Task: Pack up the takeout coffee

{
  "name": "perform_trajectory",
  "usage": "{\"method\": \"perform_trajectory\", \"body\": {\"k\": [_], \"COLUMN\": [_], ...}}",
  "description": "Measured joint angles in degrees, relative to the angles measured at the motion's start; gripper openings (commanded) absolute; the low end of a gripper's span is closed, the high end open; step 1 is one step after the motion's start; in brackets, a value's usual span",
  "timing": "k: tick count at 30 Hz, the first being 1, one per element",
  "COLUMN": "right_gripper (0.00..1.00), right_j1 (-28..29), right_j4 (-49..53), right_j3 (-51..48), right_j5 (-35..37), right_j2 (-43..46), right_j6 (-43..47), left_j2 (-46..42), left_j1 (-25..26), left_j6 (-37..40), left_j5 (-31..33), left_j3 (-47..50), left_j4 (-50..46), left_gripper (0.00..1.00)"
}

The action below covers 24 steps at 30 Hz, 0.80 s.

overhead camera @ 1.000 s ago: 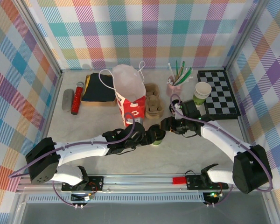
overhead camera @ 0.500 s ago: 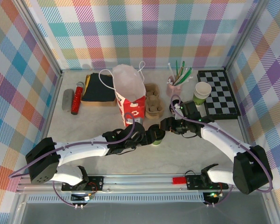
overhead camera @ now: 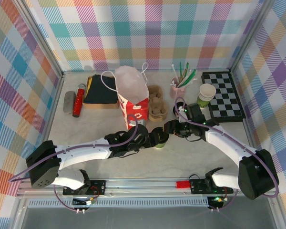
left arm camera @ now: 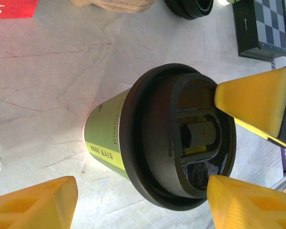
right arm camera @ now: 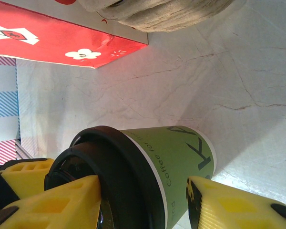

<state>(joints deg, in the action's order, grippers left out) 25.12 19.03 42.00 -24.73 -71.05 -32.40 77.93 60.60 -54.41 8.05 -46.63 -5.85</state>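
Clearly takeout coffee (overhead camera: 159, 138) upright, long axis vert.

Overhead camera looks down from behind; both wrist cameras closely share the takeout coffee (left arm camera: 155, 140).

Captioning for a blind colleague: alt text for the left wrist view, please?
A green cup with a black lid sits on a marbled table, lid toward the camera. Two yellow fingers flank it at the bottom edge; a third finger meets the lid's rim from the right.
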Motion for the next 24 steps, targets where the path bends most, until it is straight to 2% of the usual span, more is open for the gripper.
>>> {"method": "perform_trajectory", "body": {"k": [18, 24], "right_gripper": [0.49, 0.47], "right_j1": [0.0, 0.0], "right_j4": [0.1, -0.1], "right_j3": [-0.2, -0.3], "right_j5": [0.2, 0.4], "right_j2": [0.4, 0.4], "right_j6": [-0.1, -0.2], "left_j2": [1.5, 1.5], "left_j1": [-0.2, -0.2], "left_j6": [0.0, -0.6], "left_j5": [0.2, 0.2], "left_j3": [-0.3, 1.3], "left_j4": [0.3, 3.1], "left_gripper": [0.68, 0.66]}}
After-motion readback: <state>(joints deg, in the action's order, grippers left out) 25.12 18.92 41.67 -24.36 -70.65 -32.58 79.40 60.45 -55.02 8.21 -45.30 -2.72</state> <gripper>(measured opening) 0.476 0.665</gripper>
